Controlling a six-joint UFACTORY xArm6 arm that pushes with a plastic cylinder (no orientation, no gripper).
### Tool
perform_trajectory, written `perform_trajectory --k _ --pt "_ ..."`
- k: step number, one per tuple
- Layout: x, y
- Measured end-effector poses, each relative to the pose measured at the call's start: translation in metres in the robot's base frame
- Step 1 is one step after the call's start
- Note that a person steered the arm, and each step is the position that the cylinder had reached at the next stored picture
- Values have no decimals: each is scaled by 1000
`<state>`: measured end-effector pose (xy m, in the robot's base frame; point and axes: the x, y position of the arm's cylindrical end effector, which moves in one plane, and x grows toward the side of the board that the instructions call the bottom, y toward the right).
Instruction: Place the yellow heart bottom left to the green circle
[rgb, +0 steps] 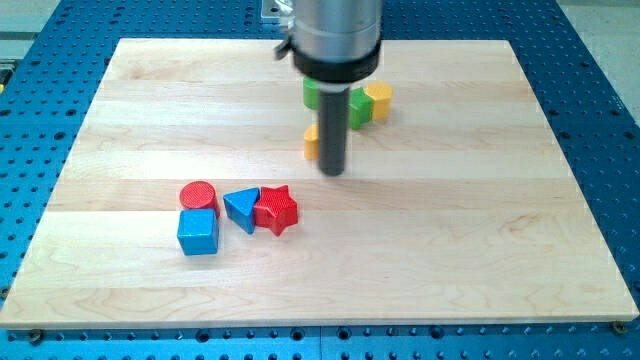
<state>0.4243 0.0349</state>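
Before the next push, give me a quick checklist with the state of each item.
1. My tip in view: ok, below the top cluster.
2. Yellow block located: ok, just left of the rod; heart shape cannot tell, mostly hidden.
3. Green circle identified: cannot tell; green pieces show behind the rod, shapes hidden.
4. Tip touching the yellow block: cannot tell.
5. Second yellow block not confused with the target: cannot tell, its shape is unclear.
6. Red and blue group out of the way: ok, well toward the view's bottom left.

Wooden board (480, 250): red cylinder (198, 194), blue cube (198, 232), blue triangle (242, 208), red star (276, 209) clustered toward bottom-left; yellow block (379, 98) near top edge.
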Motion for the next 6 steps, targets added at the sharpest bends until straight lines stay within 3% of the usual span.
perform_trajectory --k 1,2,4,5,6 --pt "-35 52" --pt "19 39" --pt "19 -21" --pt "-1 -31" --pt "-48 -2"
